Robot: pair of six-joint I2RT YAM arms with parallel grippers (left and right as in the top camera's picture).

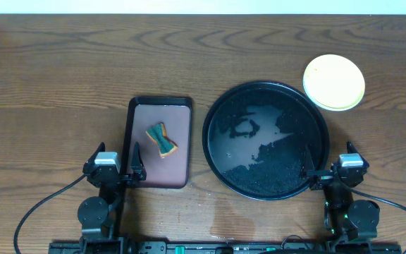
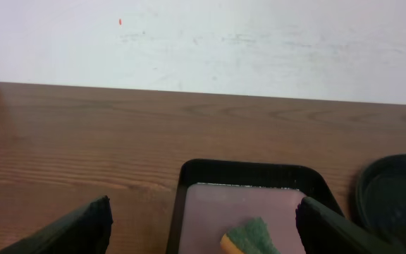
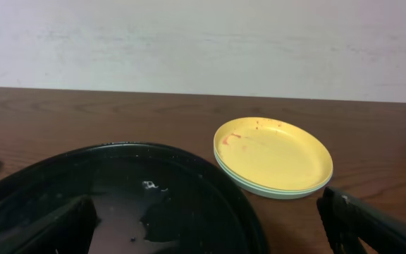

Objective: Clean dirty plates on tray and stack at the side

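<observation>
The large round black tray [image 1: 220, 120] sits right of centre with no plates on it; it also shows in the right wrist view [image 3: 189, 169]. The plates are stacked on the bare wood [image 1: 372, 141] at the far right, the yellow plate [image 1: 334, 82] on top; the right wrist view shows it [image 3: 273, 152] with faint reddish specks and pale mint-blue rims beneath. My left gripper [image 1: 121, 171] is open and empty at the near end of the maroon tray. My right gripper [image 1: 330, 171] is open and empty at the black tray's near right rim.
A small rectangular black-rimmed maroon tray [image 1: 177, 113] holds a green and orange sponge [image 1: 161, 139], also seen in the left wrist view [image 2: 252, 236]. A white wall runs along the table's far edge.
</observation>
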